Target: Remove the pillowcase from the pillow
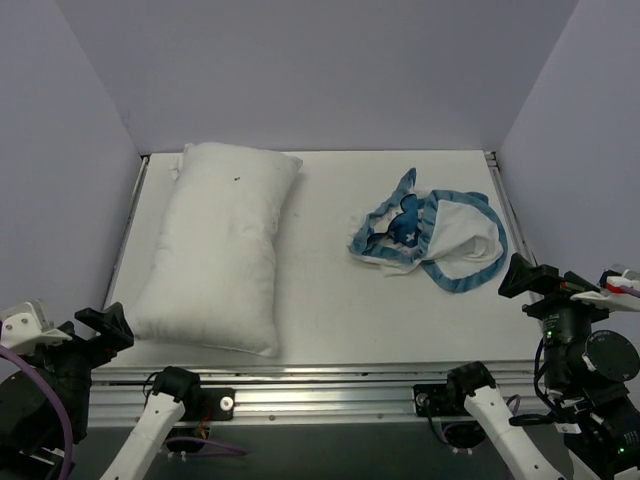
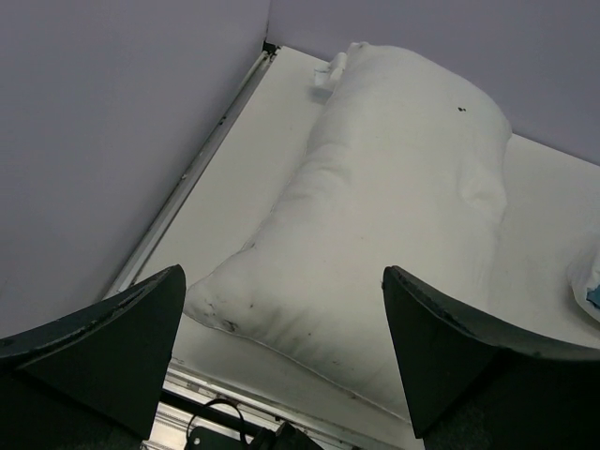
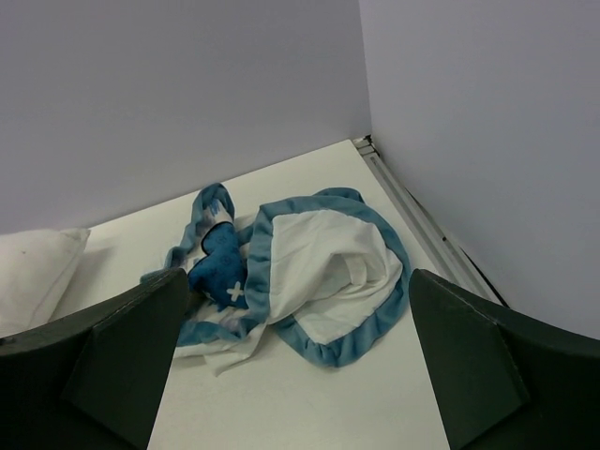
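The plain white pillow (image 1: pixel 222 245) lies bare on the left of the white table, long axis front to back; it also fills the left wrist view (image 2: pixel 394 206). The pillowcase (image 1: pixel 432 234) lies crumpled on the right, apart from the pillow, white reverse and teal ruffled edge up, a dark blue patch showing; it also shows in the right wrist view (image 3: pixel 300 267). My left gripper (image 1: pixel 100 330) is open and empty at the near left corner, just before the pillow's near end. My right gripper (image 1: pixel 525 275) is open and empty at the near right, before the pillowcase.
Lilac walls close the table on the left, back and right. A metal rail (image 1: pixel 320 385) runs along the near edge by the arm bases. Bare table (image 1: pixel 320 270) lies between pillow and pillowcase.
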{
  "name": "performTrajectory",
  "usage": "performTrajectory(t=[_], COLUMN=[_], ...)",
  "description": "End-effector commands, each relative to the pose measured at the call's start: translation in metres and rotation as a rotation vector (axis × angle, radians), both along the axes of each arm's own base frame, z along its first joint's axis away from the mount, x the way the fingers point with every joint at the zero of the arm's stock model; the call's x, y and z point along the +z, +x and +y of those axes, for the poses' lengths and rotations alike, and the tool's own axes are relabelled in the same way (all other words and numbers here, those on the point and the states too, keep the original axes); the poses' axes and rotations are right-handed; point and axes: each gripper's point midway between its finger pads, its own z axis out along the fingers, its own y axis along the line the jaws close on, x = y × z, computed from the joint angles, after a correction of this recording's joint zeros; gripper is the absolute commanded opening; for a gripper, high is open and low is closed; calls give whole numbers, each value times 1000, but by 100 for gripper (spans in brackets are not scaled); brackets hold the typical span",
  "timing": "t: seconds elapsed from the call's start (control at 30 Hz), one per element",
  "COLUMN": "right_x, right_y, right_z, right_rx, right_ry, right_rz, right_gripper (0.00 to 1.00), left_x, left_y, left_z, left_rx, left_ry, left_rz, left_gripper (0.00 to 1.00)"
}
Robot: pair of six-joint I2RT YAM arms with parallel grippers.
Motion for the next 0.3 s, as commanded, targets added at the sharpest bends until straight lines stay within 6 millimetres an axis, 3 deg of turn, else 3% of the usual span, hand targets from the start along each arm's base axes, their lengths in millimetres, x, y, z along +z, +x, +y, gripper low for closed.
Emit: performTrajectory(t=[0.0, 0.27], right_x=[1, 2], right_y=[4, 8], right_z=[1, 3], right_rx=[-1, 3], right_ry=[12, 7], right_rz=[-12, -11], right_gripper=[99, 98], left_x=[-5, -14], left_y=[1, 3], left_z=[-1, -3], left_rx=[8, 2], left_ry=[-14, -27], left_rz=[9, 30], left_gripper=[94, 94])
